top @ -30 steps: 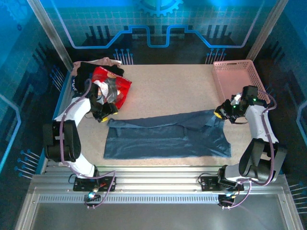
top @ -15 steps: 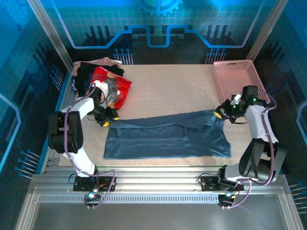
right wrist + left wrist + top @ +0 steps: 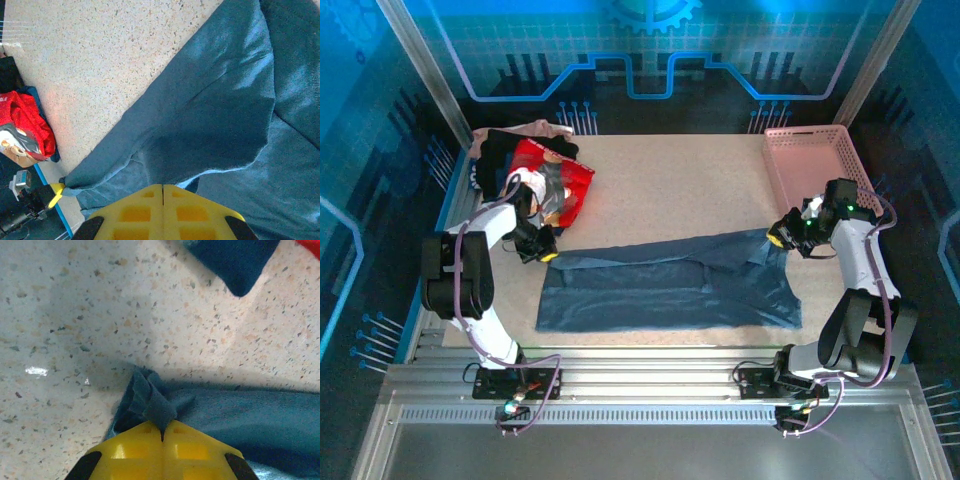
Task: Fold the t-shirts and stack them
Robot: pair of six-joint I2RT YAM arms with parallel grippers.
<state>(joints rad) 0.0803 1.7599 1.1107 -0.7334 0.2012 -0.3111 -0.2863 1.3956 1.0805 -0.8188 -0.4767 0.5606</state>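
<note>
A plain dark slate-blue cloth t-shirt (image 3: 670,285) lies spread and wrinkled on the near half of the speckled counter (image 3: 670,190), its far corners pinched in the closed left tool (image 3: 161,432) and closed right tool (image 3: 163,187), with a heap of red, black and beige shirts (image 3: 555,185) far left and a pink plastic lattice basket (image 3: 772,165) far right.

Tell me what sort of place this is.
Most likely a robot test cell or demo booth, not a home: a speckled tabletop ringed by aluminium framing, blue circuit-print backdrop panels, and a left arm and right arm bolted at the near edge, handling a slate-blue t-shirt.
</note>
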